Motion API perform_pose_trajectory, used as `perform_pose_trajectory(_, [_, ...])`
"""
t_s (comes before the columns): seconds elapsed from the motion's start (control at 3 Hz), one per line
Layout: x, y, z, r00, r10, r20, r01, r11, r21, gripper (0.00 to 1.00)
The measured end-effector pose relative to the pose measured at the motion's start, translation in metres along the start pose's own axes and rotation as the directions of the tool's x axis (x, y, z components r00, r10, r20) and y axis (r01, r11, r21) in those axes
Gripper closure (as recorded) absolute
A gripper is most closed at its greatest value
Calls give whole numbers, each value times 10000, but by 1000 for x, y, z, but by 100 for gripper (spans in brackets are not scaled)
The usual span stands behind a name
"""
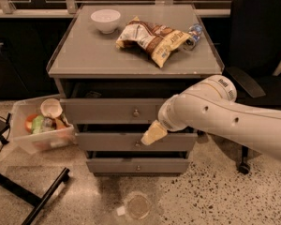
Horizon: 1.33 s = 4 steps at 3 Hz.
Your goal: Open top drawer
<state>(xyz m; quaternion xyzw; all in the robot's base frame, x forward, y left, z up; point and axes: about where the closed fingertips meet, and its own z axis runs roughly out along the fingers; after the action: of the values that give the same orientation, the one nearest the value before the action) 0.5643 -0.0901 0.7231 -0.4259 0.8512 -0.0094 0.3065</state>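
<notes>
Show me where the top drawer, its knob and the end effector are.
top drawer (100, 111), camera view, bare left half of its grey front.
knob (136, 112), camera view, centre of the round silver knob.
end effector (153, 134), camera view, its tan tip, just below the top drawer, right of the knob.

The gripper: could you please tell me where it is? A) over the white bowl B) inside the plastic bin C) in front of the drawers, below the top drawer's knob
C: the gripper sits before the middle drawer, just below and right of the knob of the top drawer.
</notes>
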Motion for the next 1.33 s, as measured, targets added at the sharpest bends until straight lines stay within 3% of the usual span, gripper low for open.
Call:
perform_pose_trajectory(0.67, [-48,-24,46,9895,-301,1413,349,9989,-318,0])
perform_pose_trajectory(1.0, [-58,-34,78,9898,-202,1413,278,9983,-516,0])
perform_pose_trajectory(1.33, [-56,-41,113,9958,45,918,25,9971,-759,0])
